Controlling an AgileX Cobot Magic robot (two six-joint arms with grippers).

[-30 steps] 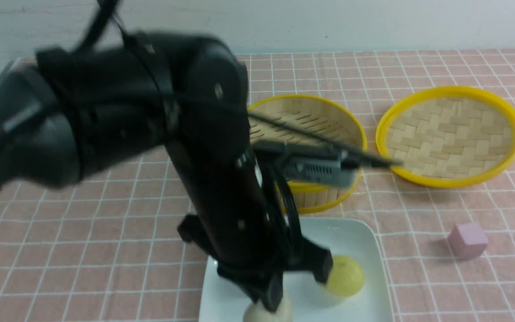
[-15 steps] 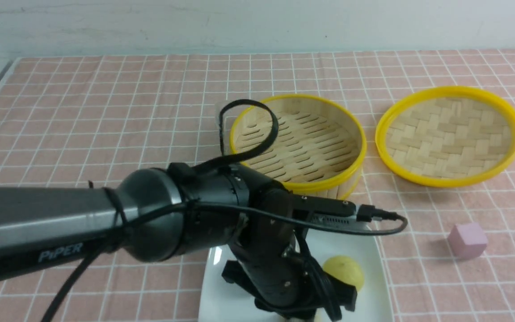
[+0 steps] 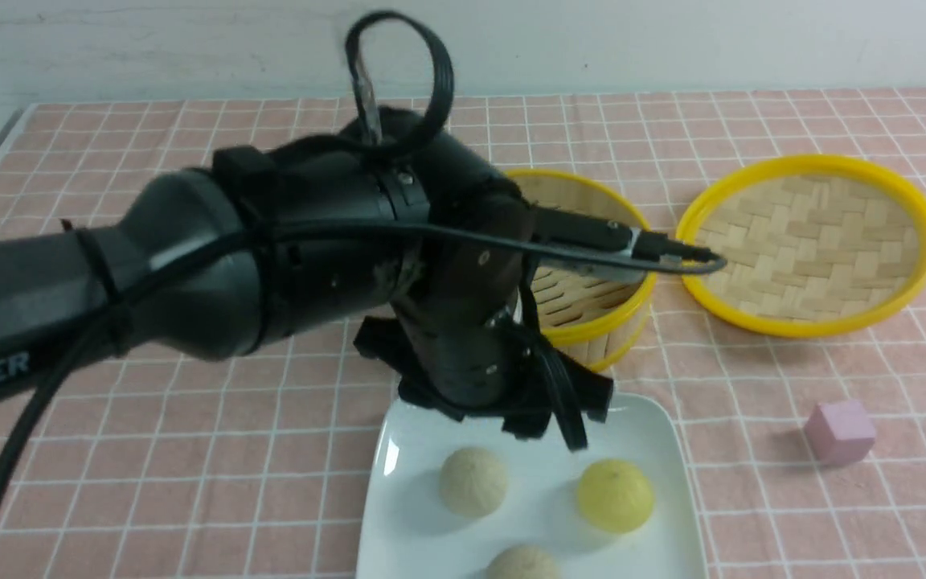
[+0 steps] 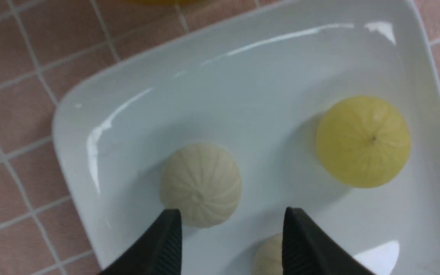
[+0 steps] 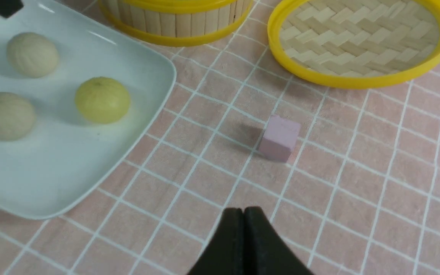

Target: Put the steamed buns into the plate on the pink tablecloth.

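Observation:
The white plate [image 3: 656,450] lies on the pink tablecloth [image 3: 190,201] at the front. On it lie two beige buns [image 3: 473,481] [image 3: 522,564] and the yellow bun [image 3: 615,494]. My left gripper [image 3: 495,406] hangs open and empty just above the plate's far edge. In the left wrist view its jaws [image 4: 231,214] stand wide apart over the plate [image 4: 243,84], above one beige bun [image 4: 201,183] and apart from the yellow bun [image 4: 363,141]. My right gripper [image 5: 244,210] is shut and empty over bare cloth, right of the plate [image 5: 52,168].
The empty bamboo steamer basket [image 3: 592,314] stands right behind the plate, partly hidden by my left arm. Its yellow-rimmed woven lid [image 3: 807,241] lies at the back right. A pink cube [image 3: 841,432] sits on the cloth right of the plate.
My left gripper was low in the plate, over a beige bun. It has risen and drawn back, and two beige buns now lie uncovered beside the yellow one.

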